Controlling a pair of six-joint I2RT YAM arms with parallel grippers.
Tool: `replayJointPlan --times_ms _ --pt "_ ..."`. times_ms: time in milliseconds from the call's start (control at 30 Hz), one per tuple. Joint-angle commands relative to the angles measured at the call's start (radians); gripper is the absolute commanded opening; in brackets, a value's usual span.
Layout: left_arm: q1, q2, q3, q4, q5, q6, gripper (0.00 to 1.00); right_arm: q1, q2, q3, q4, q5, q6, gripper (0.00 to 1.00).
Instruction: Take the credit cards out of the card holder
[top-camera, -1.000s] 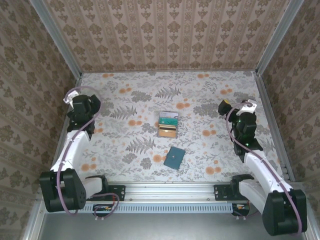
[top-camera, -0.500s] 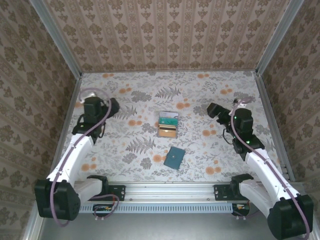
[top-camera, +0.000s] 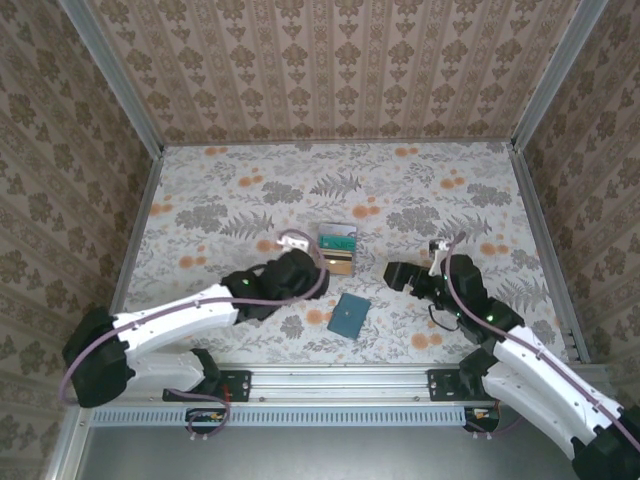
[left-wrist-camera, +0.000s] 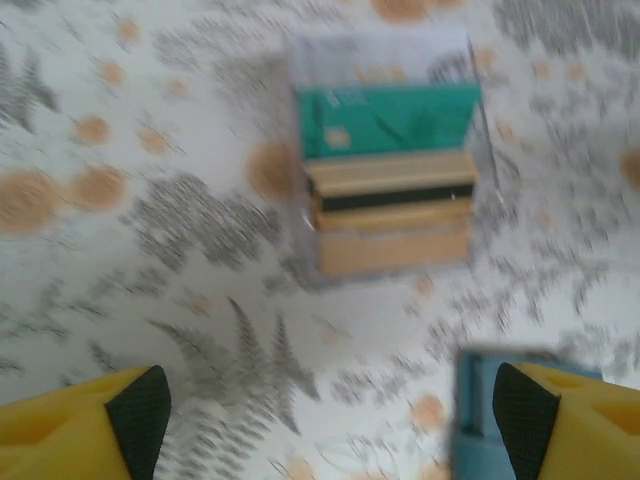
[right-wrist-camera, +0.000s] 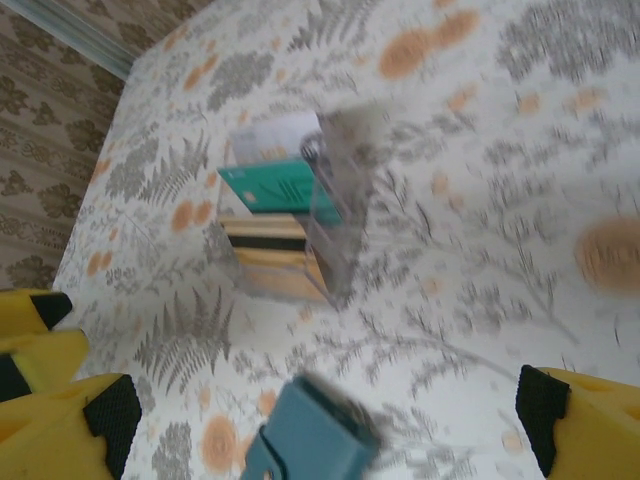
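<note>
Left end effector (left-wrist-camera: 330, 410): yellow fingers apart, empty, just before the clear plastic card holder (left-wrist-camera: 380, 55).
Right end effector (top-camera: 398, 275): fingers apart, empty, near the holder's right side.
Cards: teal and tan striped plastic credit cards (left-wrist-camera: 388, 150) stand inside the holder.
Advice: I would pinch one card's top edge, lift straight, and steady the holder.

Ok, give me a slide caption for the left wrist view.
Left gripper open over floral table, facing credit cards in clear holder.

Floral table (top-camera: 200, 190), clear stand (left-wrist-camera: 380, 62), teal card holder (top-camera: 349, 314)
</note>
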Motion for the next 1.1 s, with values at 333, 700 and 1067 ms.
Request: replayJointPlan --times_ms 333,700,1067 --pt "-0.233 0.380 0.199 -0.105 0.078 -0.049 0.35 0.004 -0.230 -0.085 -0.190 -0.056 0.046 1.00" --pt "-0.249 0.466 0.268 -0.129 0.116 -0.003 0.31 0.003 -0.205 -0.090 -0.176 -0.059 0.031 1.00" --pt "-0.249 0.555 0.322 -0.201 0.115 -0.004 0.39 0.005 -0.205 -0.094 -0.172 -0.070 0.036 1.00"
